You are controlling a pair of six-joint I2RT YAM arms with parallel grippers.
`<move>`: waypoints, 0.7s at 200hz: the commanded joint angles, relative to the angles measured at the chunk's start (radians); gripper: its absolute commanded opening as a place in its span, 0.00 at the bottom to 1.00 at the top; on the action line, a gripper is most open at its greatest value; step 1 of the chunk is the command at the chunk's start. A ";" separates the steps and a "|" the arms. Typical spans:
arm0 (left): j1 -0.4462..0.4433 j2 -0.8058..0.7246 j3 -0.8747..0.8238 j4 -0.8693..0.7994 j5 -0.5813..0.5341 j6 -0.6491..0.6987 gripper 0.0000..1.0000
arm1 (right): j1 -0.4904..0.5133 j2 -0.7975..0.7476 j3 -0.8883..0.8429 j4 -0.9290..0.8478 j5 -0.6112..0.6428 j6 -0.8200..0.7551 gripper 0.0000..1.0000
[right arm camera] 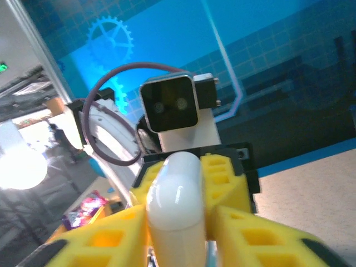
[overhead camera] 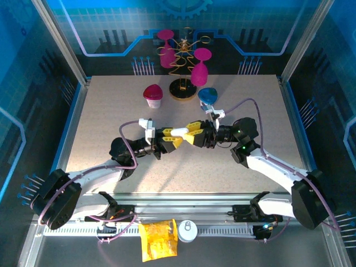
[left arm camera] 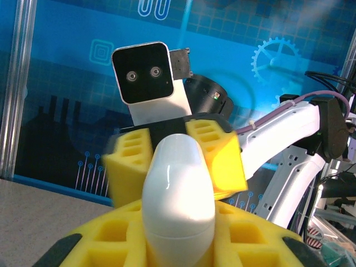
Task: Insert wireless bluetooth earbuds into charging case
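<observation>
Charging case (overhead camera: 179, 132): white and pill-shaped, raised off the table (overhead camera: 111, 122). It sits on the near side of the gold wire stand (overhead camera: 182, 83), almost straight in front of its base, and lies lengthwise between the two pincers.
Left gripper (overhead camera: 175, 138): clenched on the left end of the case. In the left wrist view its yellow fingers (left arm camera: 105, 239) press both sides of the case (left arm camera: 178, 194).
Right gripper (overhead camera: 192, 133): its yellow fingers (right arm camera: 261, 239) flank the other end of the case (right arm camera: 175, 206). They are opening to let go of it.
Pink cup (overhead camera: 152, 95): upright, just left of the stand's base.
Blue cup (overhead camera: 208, 95): just right of the stand's base.
Pink glasses (overhead camera: 201, 67): hung on the stand's arms.
Yellow packet (overhead camera: 158, 239): well apart from the stand, past the table's near edge, between the arm bases.
</observation>
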 commanded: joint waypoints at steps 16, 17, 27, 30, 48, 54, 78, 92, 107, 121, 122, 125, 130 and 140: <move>-0.003 -0.034 0.016 -0.035 0.024 0.082 0.18 | 0.013 -0.072 0.058 -0.274 0.111 -0.177 0.52; -0.002 -0.035 0.016 -0.038 0.024 0.083 0.18 | 0.013 -0.073 0.058 -0.281 0.113 -0.179 0.53; -0.003 -0.044 0.018 -0.056 0.028 0.093 0.18 | 0.018 -0.081 0.074 -0.356 0.147 -0.218 0.55; -0.002 -0.047 0.018 -0.059 0.028 0.095 0.18 | 0.019 -0.081 0.079 -0.377 0.158 -0.223 0.55; -0.003 -0.059 0.020 -0.078 0.036 0.108 0.18 | 0.024 -0.087 0.099 -0.454 0.213 -0.262 0.57; -0.002 -0.061 0.019 -0.083 0.038 0.112 0.18 | 0.026 -0.088 0.099 -0.457 0.229 -0.263 0.57; -0.003 -0.070 0.014 -0.105 0.041 0.130 0.18 | 0.024 -0.098 0.108 -0.477 0.285 -0.264 0.58; -0.002 -0.074 0.010 -0.115 0.039 0.146 0.18 | 0.024 -0.106 0.114 -0.495 0.311 -0.272 0.59; -0.002 -0.082 0.007 -0.131 0.038 0.165 0.18 | 0.024 -0.113 0.123 -0.515 0.319 -0.285 0.63; -0.002 -0.090 0.005 -0.151 0.036 0.184 0.18 | 0.025 -0.118 0.130 -0.533 0.319 -0.292 0.67; -0.003 -0.091 0.005 -0.153 0.036 0.185 0.18 | 0.025 -0.119 0.131 -0.535 0.320 -0.292 0.67; -0.003 -0.092 0.005 -0.155 0.036 0.189 0.18 | 0.025 -0.120 0.132 -0.537 0.319 -0.295 0.68; -0.002 -0.094 0.005 -0.162 0.033 0.196 0.18 | 0.025 -0.123 0.132 -0.539 0.314 -0.295 0.69; -0.002 -0.098 0.002 -0.171 0.031 0.207 0.18 | 0.025 -0.129 0.134 -0.542 0.305 -0.298 0.72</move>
